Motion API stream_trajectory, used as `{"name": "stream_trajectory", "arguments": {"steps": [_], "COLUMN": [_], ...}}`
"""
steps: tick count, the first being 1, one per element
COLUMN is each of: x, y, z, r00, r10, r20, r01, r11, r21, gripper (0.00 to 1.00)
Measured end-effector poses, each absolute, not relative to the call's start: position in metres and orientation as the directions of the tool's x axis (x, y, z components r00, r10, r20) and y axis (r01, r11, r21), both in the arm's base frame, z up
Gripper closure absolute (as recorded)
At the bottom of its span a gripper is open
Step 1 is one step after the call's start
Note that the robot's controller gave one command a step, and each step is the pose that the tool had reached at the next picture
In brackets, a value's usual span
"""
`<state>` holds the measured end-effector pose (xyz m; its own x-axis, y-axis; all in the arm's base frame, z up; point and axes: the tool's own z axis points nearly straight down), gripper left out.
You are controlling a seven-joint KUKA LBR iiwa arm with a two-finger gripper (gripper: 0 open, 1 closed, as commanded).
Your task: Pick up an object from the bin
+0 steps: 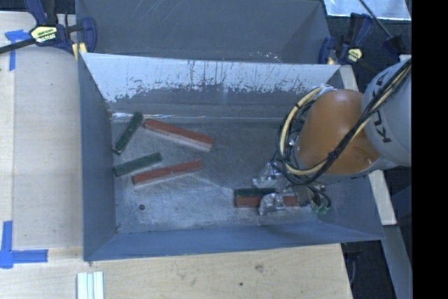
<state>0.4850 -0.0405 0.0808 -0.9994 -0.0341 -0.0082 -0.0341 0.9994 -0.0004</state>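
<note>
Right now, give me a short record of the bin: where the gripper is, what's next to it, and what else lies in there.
gripper: down at the floor of the bin, right of middle, toward the near wall
at the gripper: short dark green bar and long red-brown bar, side by side
left side: upper green bar, long red-brown bar, lower green bar, lower red-brown bar, loosely grouped
grasp: cannot tell

Four bars are seen at left: upper green bar [128, 133] beside upper red bar [178, 134]; lower green bar [137, 164] beside lower red bar [167, 173].
</note>
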Motion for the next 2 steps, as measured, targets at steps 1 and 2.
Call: {"name": "stream_trajectory", "arguments": {"steps": [1,2], "x": [0.485,0.483], "y": [-0.040,-0.031], "z": [0.081,0.224], "r00": [-0.999,-0.998], "r10": [-0.034,-0.067], "r20": [-0.008,-0.003], "r01": [-0.034,-0.067], "r11": [0.999,0.998], "r21": [0.000,-0.001], "gripper": [1.00,1.00]}}
